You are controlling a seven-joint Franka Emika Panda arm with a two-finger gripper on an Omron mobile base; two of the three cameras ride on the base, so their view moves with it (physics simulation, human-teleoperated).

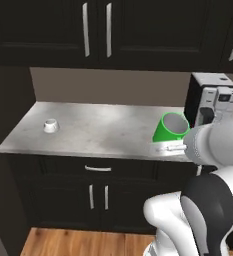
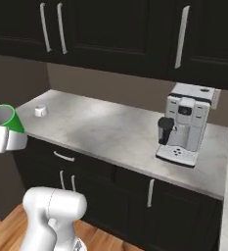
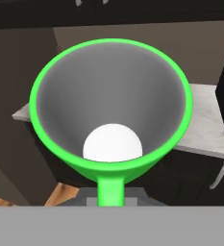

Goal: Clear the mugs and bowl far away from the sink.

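A pale grey marbled counter [image 1: 98, 130] runs along a taupe wall, with dark cabinets [image 1: 98, 30] above it and dark lower cabinets [image 2: 135, 196] with silver handles beneath; a strip of wooden floor [image 1: 78, 242] shows below. A silver and black coffee machine [image 2: 184, 127] stands on the counter toward its right end. The white mug [image 1: 50, 125] sits upright near the counter's left end, well apart from the machine. The gripper [image 1: 170, 148] is nearly fully closed and holds the green mug [image 1: 171, 128], which is lifted at the counter's front edge and tilted so that its opening faces up and back toward the arm. In the right base view the green mug hangs just off the counter's left front corner. In the hand view its bright green rim and grey inner wall face the camera, with a pale round patch at the bottom, and a green stem, likely its handle, runs down toward the gripper.
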